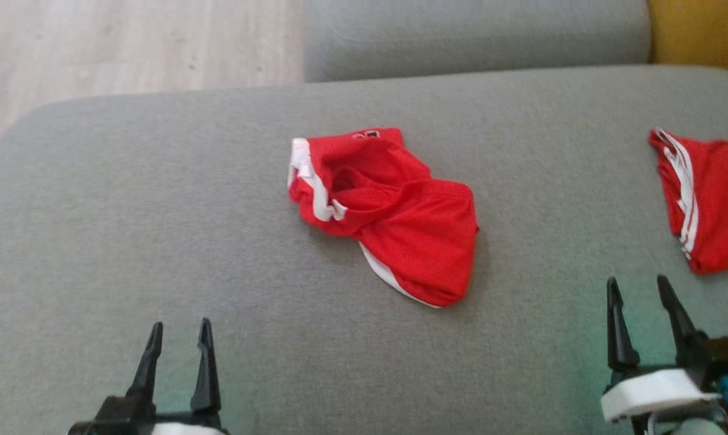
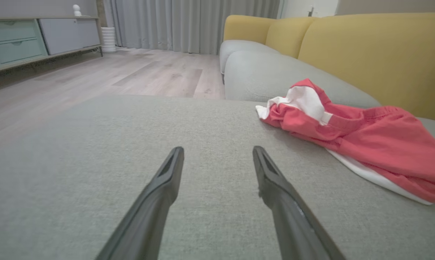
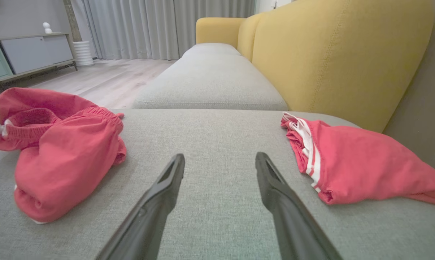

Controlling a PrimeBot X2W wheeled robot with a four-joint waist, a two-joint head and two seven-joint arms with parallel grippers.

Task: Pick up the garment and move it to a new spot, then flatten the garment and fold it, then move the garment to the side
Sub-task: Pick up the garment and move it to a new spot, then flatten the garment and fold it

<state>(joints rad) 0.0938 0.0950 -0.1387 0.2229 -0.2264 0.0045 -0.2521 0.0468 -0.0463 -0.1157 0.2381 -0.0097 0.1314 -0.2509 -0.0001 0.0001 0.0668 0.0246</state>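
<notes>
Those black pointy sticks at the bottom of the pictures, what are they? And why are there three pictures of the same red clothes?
The sticks are a robot's fingers. It has two arms, and each ends in a gripper, a kind of hand with two long dark fingers. The top picture comes from a camera on its head, looking down: the left gripper is at the lower left, the right gripper at the lower right. The other two pictures come from cameras on its wrists, looking along the fingers. A crumpled pair of red shorts with white trim lies in the middle of the grey sofa cushion. A second red garment lies to the right, near the yellow backrest. Both grippers are open and hold nothing.
</notes>
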